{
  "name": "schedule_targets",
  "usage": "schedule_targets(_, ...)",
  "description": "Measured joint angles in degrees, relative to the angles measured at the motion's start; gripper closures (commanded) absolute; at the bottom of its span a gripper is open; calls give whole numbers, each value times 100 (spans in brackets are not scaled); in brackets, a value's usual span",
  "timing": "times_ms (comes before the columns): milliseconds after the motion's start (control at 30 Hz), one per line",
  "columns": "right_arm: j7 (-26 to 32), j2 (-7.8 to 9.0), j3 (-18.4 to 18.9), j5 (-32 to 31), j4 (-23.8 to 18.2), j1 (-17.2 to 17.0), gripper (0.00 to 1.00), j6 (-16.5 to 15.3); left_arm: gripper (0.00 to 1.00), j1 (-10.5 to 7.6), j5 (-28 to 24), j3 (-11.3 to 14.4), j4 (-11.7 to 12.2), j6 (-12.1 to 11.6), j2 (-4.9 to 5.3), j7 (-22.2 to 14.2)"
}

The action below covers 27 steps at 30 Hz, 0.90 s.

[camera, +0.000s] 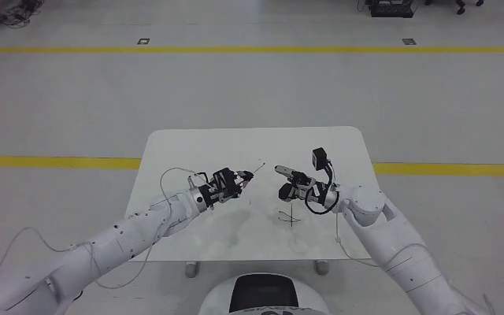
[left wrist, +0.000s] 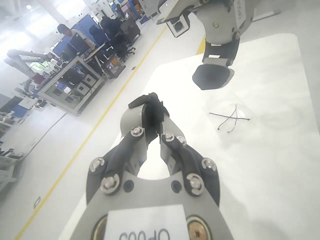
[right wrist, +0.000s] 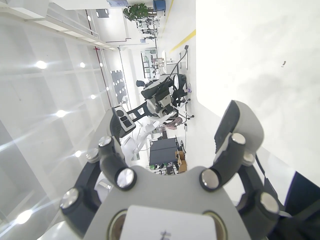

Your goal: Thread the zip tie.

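Left gripper (camera: 243,179) closed, right gripper (right wrist: 175,117) spread, zip tie (left wrist: 230,118) lying mid-table (camera: 331,146)

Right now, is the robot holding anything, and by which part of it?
The left fingers pinch a zip tie by one end; the rest sticks out free. The right fingers are open, holding nothing.

- With 12 o'clock at the table's (camera: 197,150) far edge, I see the left gripper (camera: 244,178) pinched tight at 9 and the right gripper (camera: 281,183) spread wide at 3.
- A small gap lies between them.
- There is lots of room toward 12 o'clock.
- At 5 o'clock, the zip tie (camera: 290,218) lies flat on the table.
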Motion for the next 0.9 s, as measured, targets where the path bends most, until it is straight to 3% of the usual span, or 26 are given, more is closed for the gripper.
schedule_targets(67,0,0,0,0,0,0,0,0,100,28,-69,-39,-19,-32,-6,9)
schedule_targets(133,0,0,0,0,0,0,0,0,100,64,-530,-179,20,-274,-13,-110)
schedule_targets(367,0,0,0,0,0,0,0,0,100,160,-2636,-601,266,-1557,-23,-786)
schedule_targets(400,0,0,0,0,0,0,0,0,100,165,-2849,-606,263,-1628,-27,-916)
schedule_targets(567,0,0,0,0,0,0,0,0,100,125,-4018,-440,66,-1551,-18,-1494)
schedule_targets(767,0,0,0,0,0,0,0,0,100,-59,-5735,-146,-244,-1554,77,-2140)
schedule_targets(833,0,0,0,0,0,0,0,0,100,-108,-6030,-145,-222,-1554,90,-2201)
schedule_targets(900,0,0,0,0,0,0,0,0,100,-115,-5934,-148,-212,-1554,90,-2192)
